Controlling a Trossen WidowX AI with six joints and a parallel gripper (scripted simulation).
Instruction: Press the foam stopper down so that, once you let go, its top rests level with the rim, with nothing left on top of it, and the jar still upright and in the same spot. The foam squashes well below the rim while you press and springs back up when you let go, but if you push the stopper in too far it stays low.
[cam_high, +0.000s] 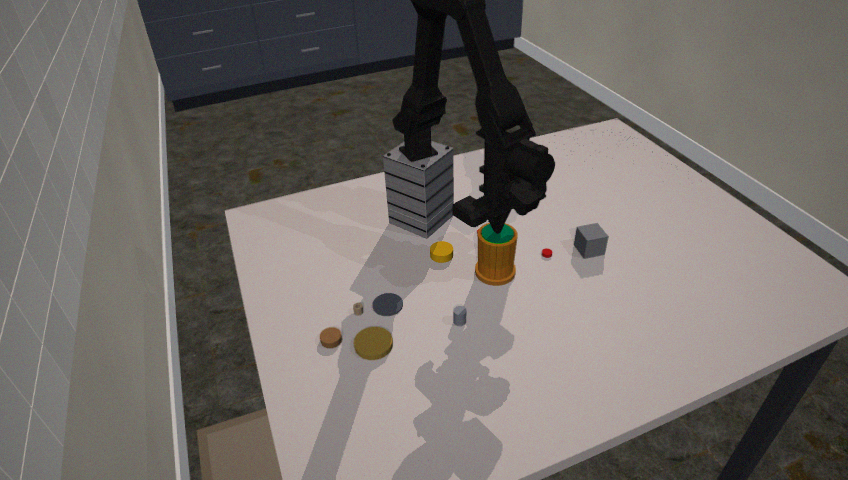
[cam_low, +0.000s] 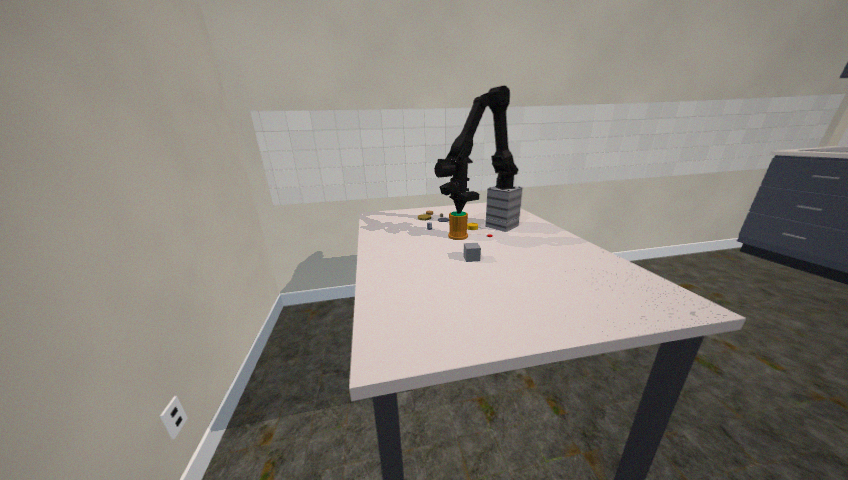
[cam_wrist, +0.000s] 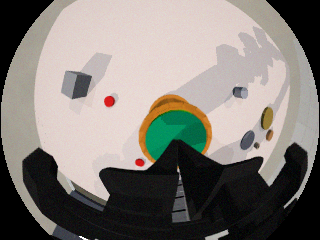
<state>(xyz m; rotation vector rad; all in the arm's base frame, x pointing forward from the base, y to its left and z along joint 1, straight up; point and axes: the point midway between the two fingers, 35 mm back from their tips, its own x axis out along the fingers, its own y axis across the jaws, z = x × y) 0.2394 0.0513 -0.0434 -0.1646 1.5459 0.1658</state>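
Our end effector (cam_high: 497, 229) (cam_low: 458, 211) (cam_wrist: 175, 143) is clenched, tips at the green stopper (cam_high: 491, 232) (cam_low: 454, 213) (cam_wrist: 172, 131) inside the upright orange jar's rim; we see jar (cam_high: 496, 255) (cam_low: 458, 227) (cam_wrist: 145, 142) well inside worktop (cam_high: 595, 356) (cam_low: 505, 297) (cam_wrist: 150, 40) edges, yellow disc (cam_high: 441, 251) (cam_low: 473, 226) near

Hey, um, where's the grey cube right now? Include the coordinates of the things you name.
In the top view, the grey cube (cam_high: 590, 240) (cam_low: 471, 252) (cam_wrist: 76, 85) sits on the table to the right of the orange jar (cam_high: 496, 258) (cam_low: 458, 227) (cam_wrist: 145, 145), just past the small red disc (cam_high: 546, 253) (cam_low: 489, 235) (cam_wrist: 109, 101).
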